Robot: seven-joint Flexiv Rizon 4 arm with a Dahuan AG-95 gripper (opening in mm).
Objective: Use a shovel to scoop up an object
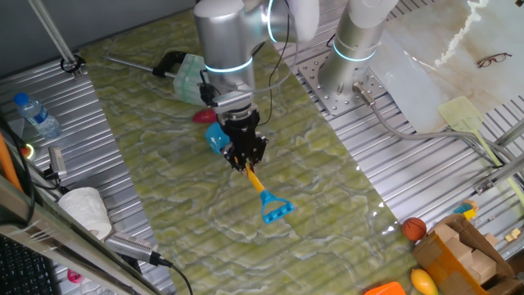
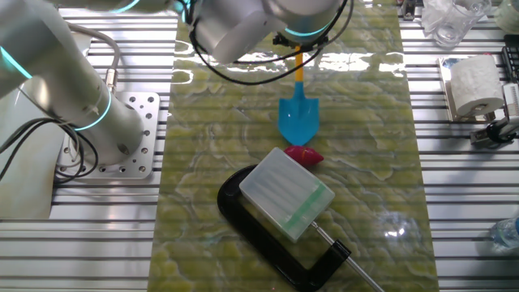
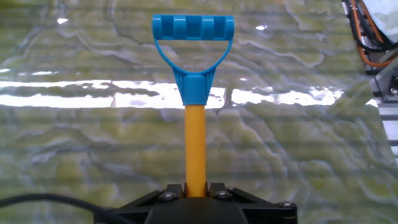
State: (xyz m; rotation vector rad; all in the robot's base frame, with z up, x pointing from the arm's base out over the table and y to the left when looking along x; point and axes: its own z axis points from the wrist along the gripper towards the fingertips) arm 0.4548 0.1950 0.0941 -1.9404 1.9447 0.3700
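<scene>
My gripper (image 1: 244, 161) is shut on the yellow shaft of the shovel (image 1: 266, 197), near the middle. In the hand view the shaft (image 3: 194, 149) runs up from between the jaws to the blue D-shaped end (image 3: 193, 30). The blue blade (image 2: 298, 120) rests low over the mat in the other fixed view, its tip just short of the dark red oval object (image 2: 303, 155). That object (image 1: 203, 116) also shows beside the blade (image 1: 217, 137) in one fixed view. The gripper (image 2: 298, 50) is partly hidden by the arm there.
A pale translucent box on a black C-clamp lies right behind the red object. An orange ball (image 1: 414, 228), a cardboard box (image 1: 463, 250), a water bottle (image 1: 37, 115) and a paper roll (image 2: 475, 85) stand off the mat on the metal table.
</scene>
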